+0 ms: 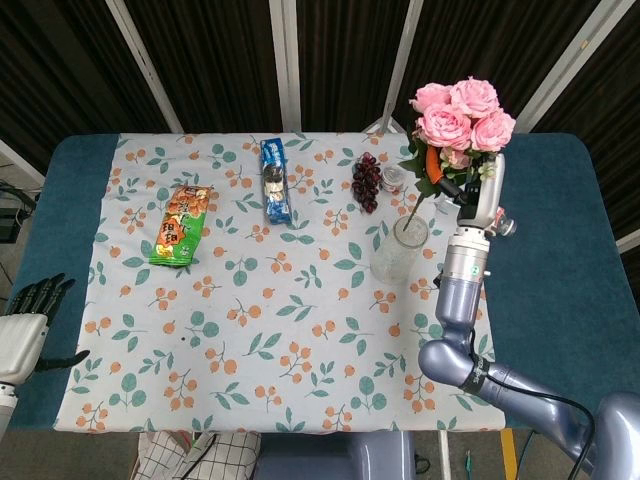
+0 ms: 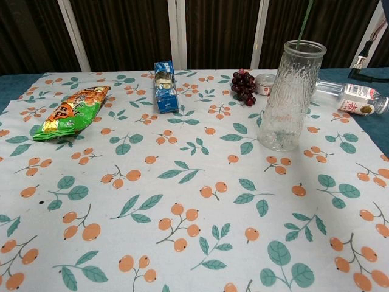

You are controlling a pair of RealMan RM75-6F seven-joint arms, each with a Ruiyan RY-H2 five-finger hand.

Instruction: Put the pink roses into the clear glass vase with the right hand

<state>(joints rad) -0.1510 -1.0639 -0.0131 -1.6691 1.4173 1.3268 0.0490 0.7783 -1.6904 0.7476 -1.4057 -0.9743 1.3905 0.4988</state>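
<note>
My right hand [image 1: 468, 185] grips a bunch of pink roses [image 1: 458, 108] by the leafy part, holding it high over the table's back right. A thin green stem [image 1: 415, 205] slants down from the bunch to the mouth of the clear glass vase [image 1: 398, 252]. In the chest view the stem [image 2: 306, 21] comes down to the rim of the upright vase [image 2: 290, 97]; I cannot tell how far in it reaches. My left hand [image 1: 25, 322] hovers over the table's left edge, fingers apart, holding nothing.
A green chip bag [image 1: 180, 225], a blue cookie pack [image 1: 275, 180], dark grapes [image 1: 366, 180] and a small jar [image 1: 394, 178] lie on the flowered cloth [image 1: 260, 320]. A plastic bottle [image 2: 355, 98] lies on its side right of the vase.
</note>
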